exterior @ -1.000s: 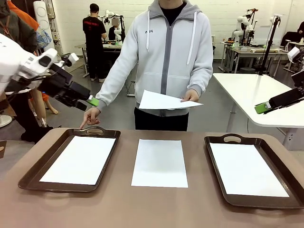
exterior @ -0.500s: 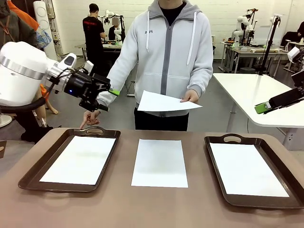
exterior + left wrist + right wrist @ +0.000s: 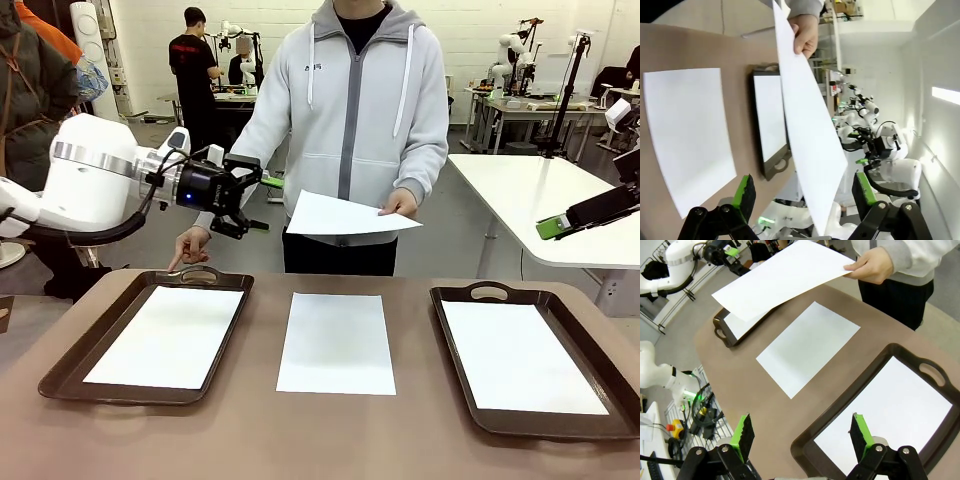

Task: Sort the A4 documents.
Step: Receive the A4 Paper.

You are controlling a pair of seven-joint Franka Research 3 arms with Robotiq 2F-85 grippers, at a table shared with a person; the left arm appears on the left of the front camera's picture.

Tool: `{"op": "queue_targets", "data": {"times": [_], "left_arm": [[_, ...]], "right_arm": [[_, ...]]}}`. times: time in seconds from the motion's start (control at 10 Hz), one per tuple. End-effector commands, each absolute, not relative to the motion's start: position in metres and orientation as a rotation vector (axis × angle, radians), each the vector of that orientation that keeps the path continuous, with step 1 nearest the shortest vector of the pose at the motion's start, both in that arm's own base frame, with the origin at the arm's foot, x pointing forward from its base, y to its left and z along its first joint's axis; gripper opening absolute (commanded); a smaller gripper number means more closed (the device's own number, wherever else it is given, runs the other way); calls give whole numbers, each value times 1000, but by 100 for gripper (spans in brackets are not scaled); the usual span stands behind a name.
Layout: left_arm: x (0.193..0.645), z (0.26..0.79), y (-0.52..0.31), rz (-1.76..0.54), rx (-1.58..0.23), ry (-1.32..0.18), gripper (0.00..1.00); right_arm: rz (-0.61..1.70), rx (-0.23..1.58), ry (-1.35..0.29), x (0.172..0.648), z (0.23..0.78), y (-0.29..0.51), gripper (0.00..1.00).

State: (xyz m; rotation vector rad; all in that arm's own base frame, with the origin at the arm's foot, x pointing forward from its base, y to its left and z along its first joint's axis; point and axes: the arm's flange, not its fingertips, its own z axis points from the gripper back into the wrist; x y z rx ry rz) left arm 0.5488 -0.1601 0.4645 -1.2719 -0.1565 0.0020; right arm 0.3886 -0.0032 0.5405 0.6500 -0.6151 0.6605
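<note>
Left gripper (image 3: 264,203) jaws apart, raised, near edge of held A4 sheet (image 3: 350,213) in person's hand (image 3: 402,203). Right gripper (image 3: 802,436) jaws apart, raised at right. Other sheets flat: left-tray sheet (image 3: 165,335) in left tray (image 3: 120,393), centre sheet (image 3: 336,342) on table (image 3: 330,440) between trays, right-tray sheet (image 3: 520,355) in right tray (image 3: 550,424).

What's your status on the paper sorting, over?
Left gripper open, beside thin white paper sheet in person's hand. Right gripper open, raised aside. Other hand points at left dark brown tray.
</note>
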Motion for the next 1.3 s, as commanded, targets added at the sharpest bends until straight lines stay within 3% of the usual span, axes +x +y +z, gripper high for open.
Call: {"op": "queue_targets", "data": {"times": [0.0,0.5,1.2], "left_arm": [[564,461,-171,36,-1341,-112,100],[594,424,-197,99,-1381,-39,100],[611,422,-219,51,-1439,66,100]], "right_arm": [[666,651,-616,388,540,-3,100],[666,651,-616,388,540,-3,100],[666,651,-616,388,540,-3,100]]}}
